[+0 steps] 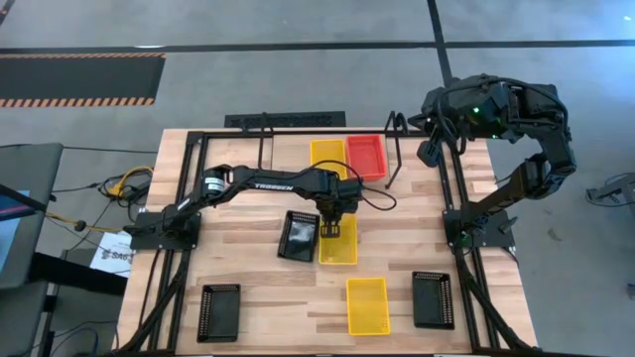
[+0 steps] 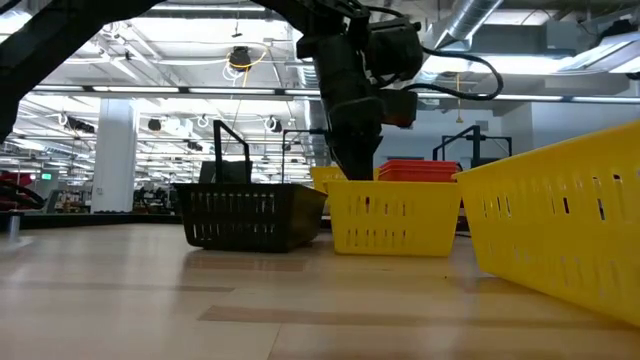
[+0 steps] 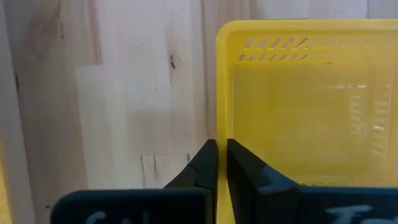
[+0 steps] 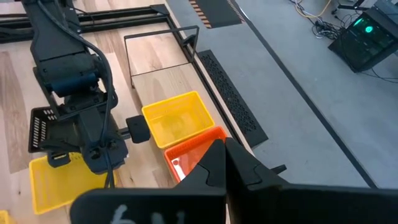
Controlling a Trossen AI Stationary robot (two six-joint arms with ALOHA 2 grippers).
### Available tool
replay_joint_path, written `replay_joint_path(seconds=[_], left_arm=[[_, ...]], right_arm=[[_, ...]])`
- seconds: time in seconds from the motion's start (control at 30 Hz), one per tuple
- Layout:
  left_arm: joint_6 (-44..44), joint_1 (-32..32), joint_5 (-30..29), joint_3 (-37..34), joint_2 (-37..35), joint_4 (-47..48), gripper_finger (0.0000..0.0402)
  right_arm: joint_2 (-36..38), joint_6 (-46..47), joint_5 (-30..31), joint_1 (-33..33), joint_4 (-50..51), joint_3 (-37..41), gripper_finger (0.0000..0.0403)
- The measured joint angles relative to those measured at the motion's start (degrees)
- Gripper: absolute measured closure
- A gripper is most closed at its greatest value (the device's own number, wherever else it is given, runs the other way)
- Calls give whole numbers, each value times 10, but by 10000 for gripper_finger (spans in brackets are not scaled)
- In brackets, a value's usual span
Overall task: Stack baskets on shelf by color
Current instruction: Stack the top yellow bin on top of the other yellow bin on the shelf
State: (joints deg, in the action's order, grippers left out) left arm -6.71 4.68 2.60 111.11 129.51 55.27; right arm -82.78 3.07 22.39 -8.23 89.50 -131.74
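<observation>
My left gripper reaches down at the table's centre and is shut on a yellow basket that sits on the wood. A black basket lies askew just left of it. On the black rod shelf at the far edge, a yellow basket and a red basket stand side by side. My right gripper hangs shut, high over the shelf's right end, holding nothing. My left gripper pinches the rim of one side wall of the yellow basket, near its far left corner, with one finger inside the basket and the other outside. The fingers come from above, pointing down. The basket's bottom rests on the table.
Near the table's front edge lie a black basket on the left, a yellow basket in the middle and a black basket on the right. Black frame rails run along both sides. Bare wood shows between the shelf and the centre baskets.
</observation>
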Motion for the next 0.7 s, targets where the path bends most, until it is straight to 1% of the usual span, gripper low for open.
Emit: replay_joint_path(seconds=[0.07,0.2,0.27,0.4,0.43,0.47,0.57,0.7], left_arm=[[0,-3,0,20,0,27,400],[-4,-10,-4,83,-1,81,401],[-8,-16,-16,133,0,120,401],[-12,-28,-61,241,-2,192,401],[-14,-31,-68,236,-17,183,401],[-18,-33,-70,214,-42,166,401],[-6,-33,-90,204,-91,190,401],[-3,-23,-147,204,-134,226,401]], right_arm=[[0,1,0,0,0,0,395],[0,3,0,0,0,0,395],[0,3,0,0,0,0,395],[0,3,0,0,1,0,395],[0,3,0,0,1,0,395],[0,3,0,-1,1,0,395],[0,3,3,-1,3,0,395],[0,1,3,-9,4,0,395]])
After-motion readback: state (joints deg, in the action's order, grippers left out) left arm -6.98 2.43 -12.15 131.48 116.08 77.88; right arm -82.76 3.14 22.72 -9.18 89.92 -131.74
